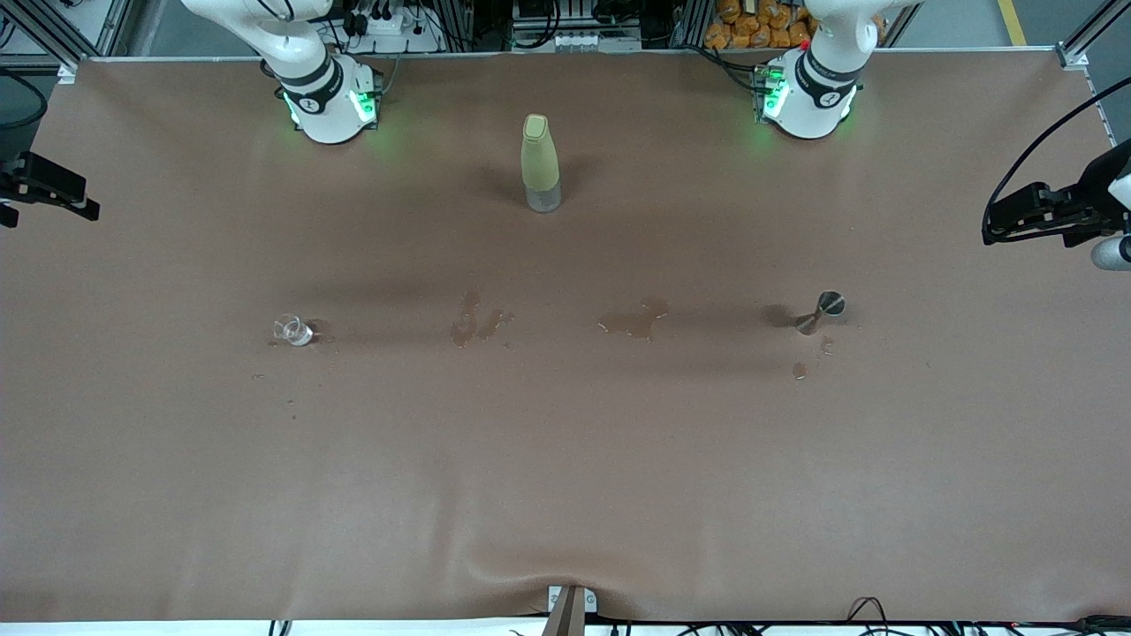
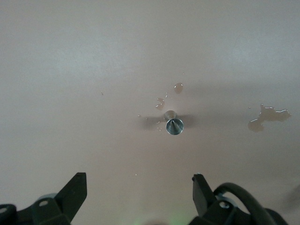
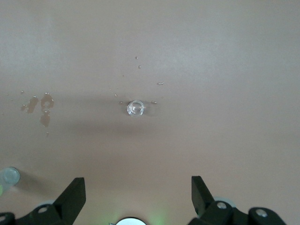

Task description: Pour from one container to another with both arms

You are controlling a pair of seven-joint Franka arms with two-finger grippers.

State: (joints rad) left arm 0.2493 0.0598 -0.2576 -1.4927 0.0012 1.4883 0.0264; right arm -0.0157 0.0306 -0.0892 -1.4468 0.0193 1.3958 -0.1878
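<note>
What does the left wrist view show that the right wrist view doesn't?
Only the left wrist view: the metal jigger standing among wet spots, and the open left claw. Only the right wrist view: the small clear glass, the bottle's base at the picture's edge, and the open right claw. Both: the brown table cover with spill stains, nothing held.

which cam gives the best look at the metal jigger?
Left wrist view: the metal jigger sits centred, seen from above, wet spots nearby. Front view shows it small, toward the left arm's end. Right wrist view misses it.
</note>
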